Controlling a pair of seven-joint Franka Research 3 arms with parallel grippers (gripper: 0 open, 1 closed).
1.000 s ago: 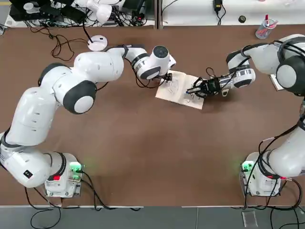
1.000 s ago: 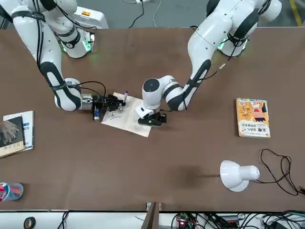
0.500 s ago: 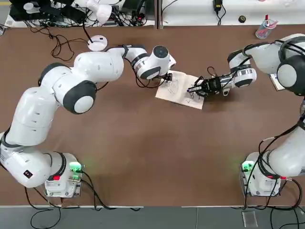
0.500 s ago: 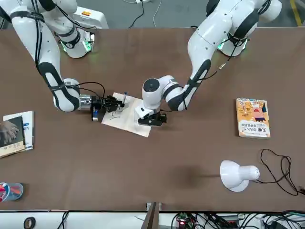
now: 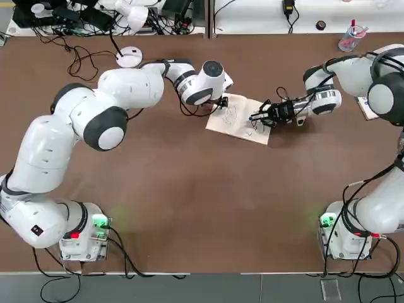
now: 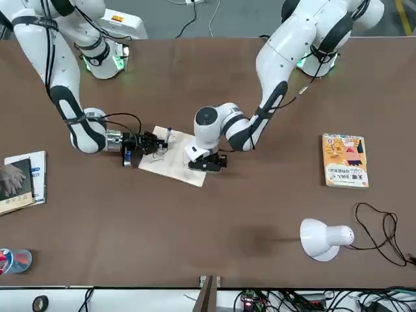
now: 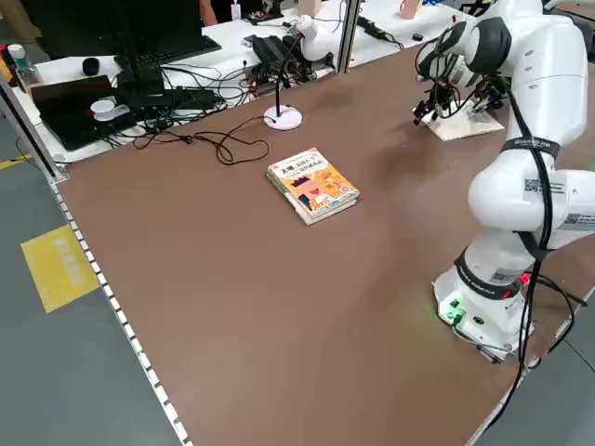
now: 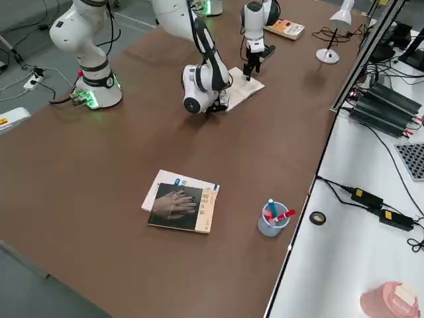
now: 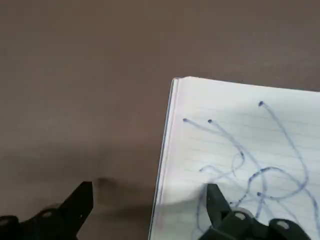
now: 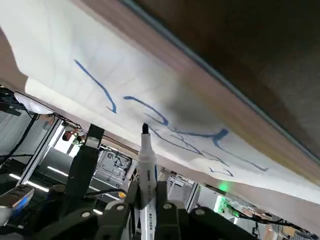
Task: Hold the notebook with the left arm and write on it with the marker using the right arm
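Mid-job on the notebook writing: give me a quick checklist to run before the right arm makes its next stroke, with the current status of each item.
1. Marker gripped by the right gripper: ok, jaws shut on the barrel.
2. Marker tip over the page of the notebook: ok in the right wrist view; contact with the paper: cannot tell.
3. Left gripper pinning the notebook: ok, open, one finger on the page, the other on the table, straddling the edge.
4. Notebook flat on the table: ok, no lifted corner in the top view.
5. Gap between the two grippers: ok, they sit at opposite ends of the page.
6. Unmarked paper for the stroke: ok, blank area left beside the blue scribbles.
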